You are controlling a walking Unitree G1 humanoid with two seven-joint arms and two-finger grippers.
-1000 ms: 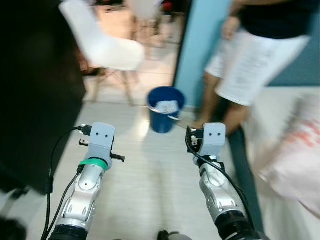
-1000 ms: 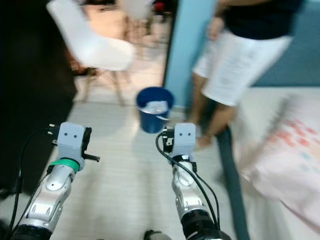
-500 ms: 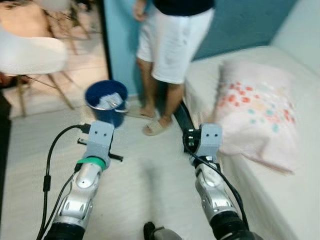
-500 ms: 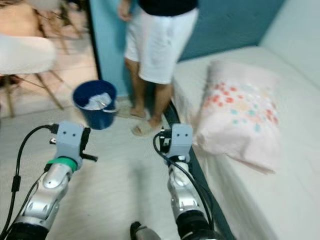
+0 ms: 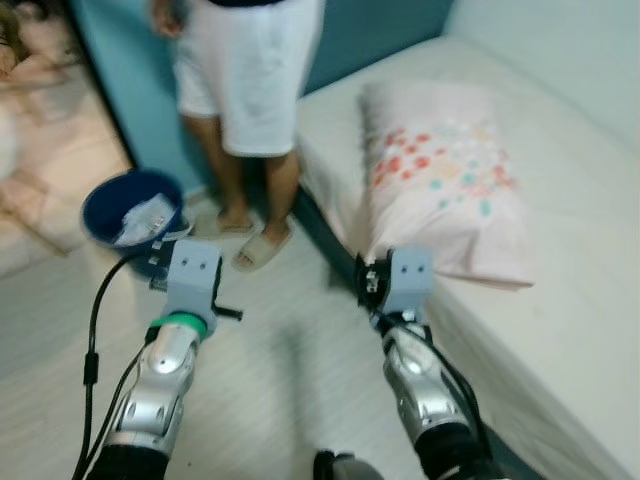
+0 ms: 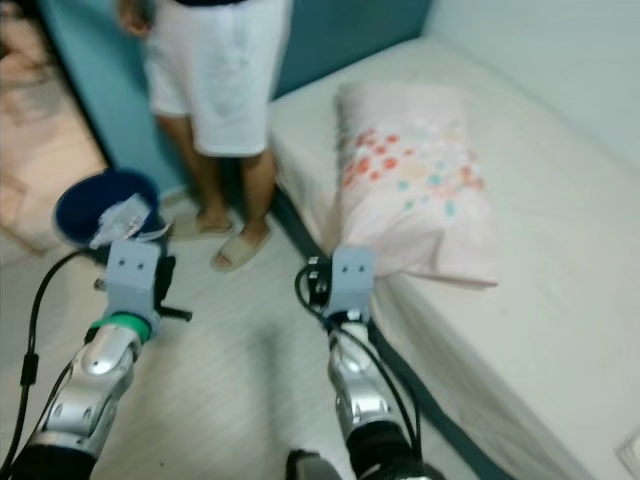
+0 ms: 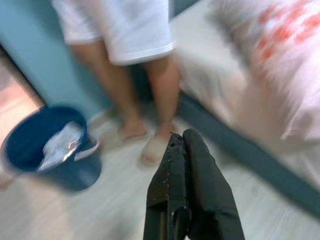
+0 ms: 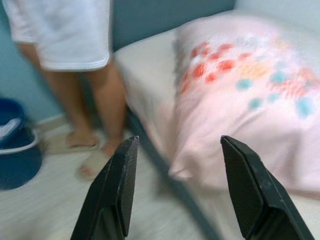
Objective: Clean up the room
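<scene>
While both arms are raised over the pale floor (image 5: 280,390), the right pincer (image 8: 182,187) has its two black fingers spread wide with nothing between them, and the left pincer (image 7: 186,185) has its fingers pressed together, holding nothing. Ahead of the right pincer, and slightly to its right, a pink pillow (image 5: 440,180) with red and teal spots lies on the white bed (image 5: 560,280), one corner hanging over the bed's edge. Ahead of the left pincer, to its left, a blue bucket (image 5: 130,215) with white crumpled waste inside stands on the floor. Between bucket and bed a person (image 5: 250,80) in white shorts and slippers stands against the blue wall (image 6: 340,30).
</scene>
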